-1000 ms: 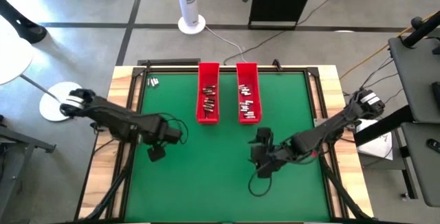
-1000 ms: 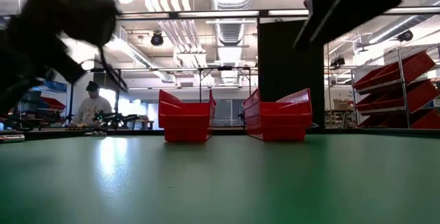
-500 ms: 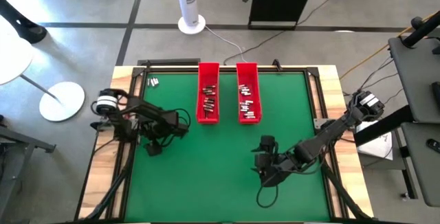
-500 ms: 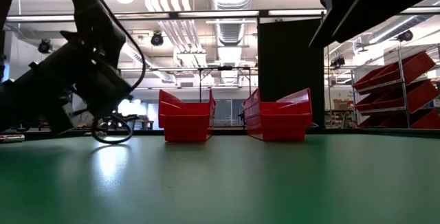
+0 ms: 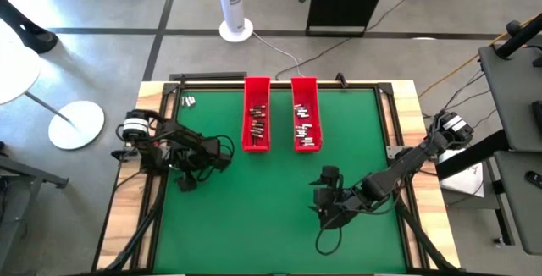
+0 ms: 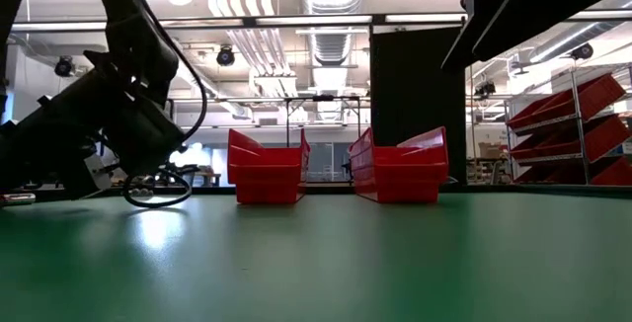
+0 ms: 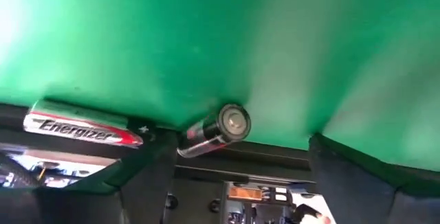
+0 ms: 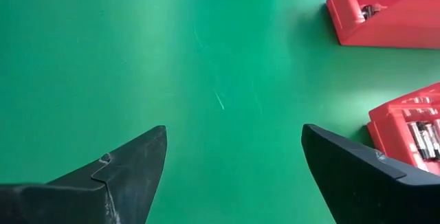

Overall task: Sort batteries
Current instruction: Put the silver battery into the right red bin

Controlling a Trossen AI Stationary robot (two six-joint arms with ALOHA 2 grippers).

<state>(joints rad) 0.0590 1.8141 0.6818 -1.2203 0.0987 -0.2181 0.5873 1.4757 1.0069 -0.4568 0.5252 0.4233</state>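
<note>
Most batteries already lie in the two long red plastic trays at the table's twelve o'clock; a few loose ones rest at its ten o'clock corner against the black rim, smooth metal cylinders with one label reading Energizer. Both arms hover empty: the left gripper at nine o'clock and the right gripper at five o'clock, each with fingers spread wide. Judging by this, the next step is reaching for the strays, which should roll easily on the smooth green table top.
</note>
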